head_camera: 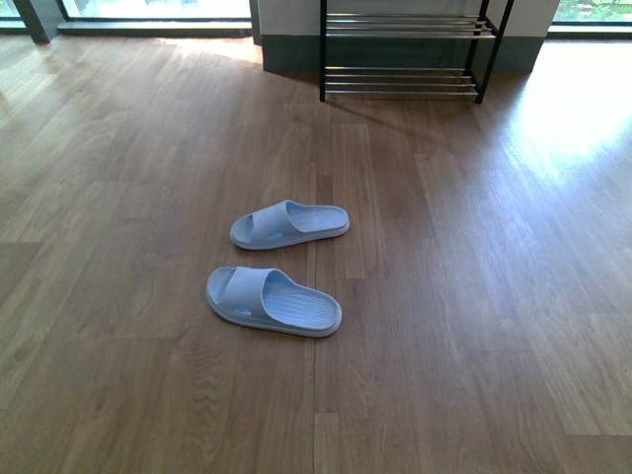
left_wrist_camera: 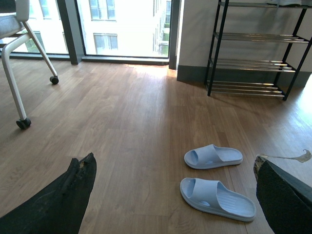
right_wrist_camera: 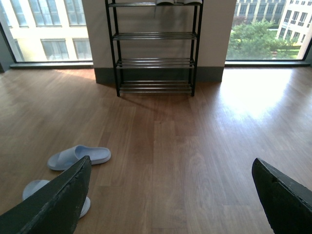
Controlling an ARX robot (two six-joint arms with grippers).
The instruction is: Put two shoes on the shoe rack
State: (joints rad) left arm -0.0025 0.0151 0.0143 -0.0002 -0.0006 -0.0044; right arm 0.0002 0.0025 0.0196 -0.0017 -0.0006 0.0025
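While the left hand [left_wrist_camera: 171,161] and the right hand [right_wrist_camera: 170,163] hang above the wooden floor [head_camera: 474,326], each has its dark fingers spread wide with nothing between them. Nearest the robot, a pale blue slide [head_camera: 274,301] lies sole-down with its open toe towards the robot's left. Just beyond it, and not touching, the second slide [head_camera: 289,224] lies much the same way. Well apart from both, the black shoe rack [head_camera: 400,84] with its chrome rods stands against the far wall [right_wrist_camera: 214,29] between bright windows [right_wrist_camera: 48,29].
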